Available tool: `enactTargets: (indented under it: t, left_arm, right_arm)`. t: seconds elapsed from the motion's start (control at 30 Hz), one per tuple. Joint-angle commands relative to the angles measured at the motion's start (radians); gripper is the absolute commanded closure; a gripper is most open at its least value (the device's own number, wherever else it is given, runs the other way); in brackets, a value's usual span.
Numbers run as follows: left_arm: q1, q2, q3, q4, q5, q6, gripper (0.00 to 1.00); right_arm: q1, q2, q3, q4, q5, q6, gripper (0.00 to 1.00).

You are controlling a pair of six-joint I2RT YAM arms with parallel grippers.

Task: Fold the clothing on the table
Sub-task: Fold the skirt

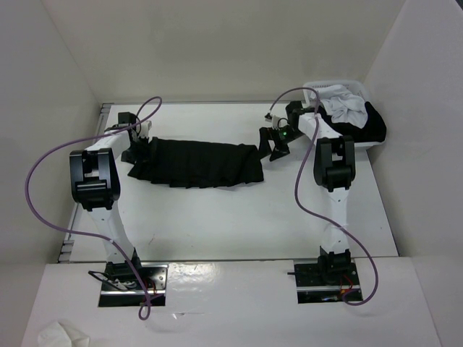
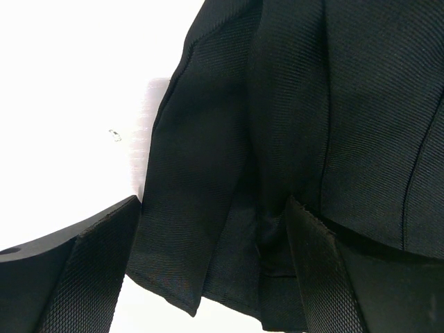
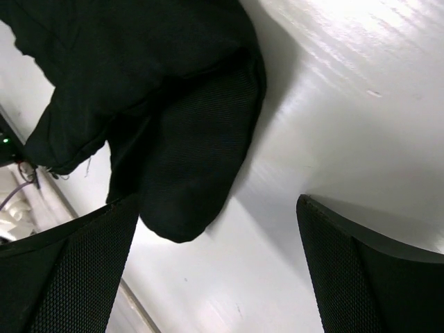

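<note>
Your black pleated skirt (image 1: 195,163) lies spread sideways across the far half of the white counter (image 1: 217,224). Your left fingers (image 2: 83,277) stand wide at its left end — fabric lies between them, not pinched. Your right fingers (image 3: 374,277) are wide too, holding nothing — just beside the skirt's right corner

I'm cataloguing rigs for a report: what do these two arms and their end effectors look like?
The left arm and right arm have white links and black joint housings. A purple cable loops along each. The end effector fingers are black and flat, with a fine mesh texture. A green light glows near the right wrist.
</note>
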Motion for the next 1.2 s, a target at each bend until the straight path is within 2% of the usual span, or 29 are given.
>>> enactTargets:
  t: [0.0, 0.47, 0.77, 0.83, 0.9, 1.0, 1.03, 1.1, 1.13, 1.17]
  left_arm:
    - [0.0, 0.002, 0.016, -0.046, 0.003, -0.002, 0.1]
    - [0.0, -0.056, -0.016, -0.055, 0.003, 0.007, 0.1]
    - [0.0, -0.084, -0.035, -0.075, 0.003, 0.007, 0.1]
    - [0.0, -0.084, -0.044, -0.075, 0.003, 0.007, 0.1]
    - [0.0, -0.093, -0.044, -0.084, 0.003, 0.017, 0.1]
    - [0.0, -0.103, -0.044, -0.084, -0.006, 0.017, 0.1]
    - [0.0, -0.103, -0.044, -0.084, -0.006, 0.017, 0.1]
    - [0.0, -0.103, -0.044, -0.084, -0.006, 0.017, 0.1]
    - [0.0, -0.103, -0.044, -0.084, -0.006, 0.017, 0.1]
    - [0.0, -0.103, -0.044, -0.084, -0.006, 0.017, 0.1]
  right_arm:
    - [0.016, 0.004, -0.035, 0.002, -0.039, -0.02, 0.02]
    - [0.119, 0.036, -0.013, 0.002, -0.039, -0.02, 0.02]
    - [0.174, 0.116, 0.117, -0.027, -0.049, -0.001, 0.02]
    - [0.174, 0.142, 0.146, -0.037, -0.058, -0.001, 0.05]
    - [0.174, 0.156, 0.16, -0.046, -0.058, -0.001, 0.11]
    - [0.183, 0.166, 0.171, -0.046, -0.049, -0.001, 0.35]
    - [0.183, 0.166, 0.171, -0.046, -0.036, -0.001, 0.52]
    - [0.183, 0.166, 0.171, -0.046, -0.02, 0.008, 0.69]
    - [0.183, 0.166, 0.171, -0.046, -0.009, 0.008, 0.83]
    - [0.183, 0.157, 0.171, -0.046, 0.003, 0.008, 0.9]
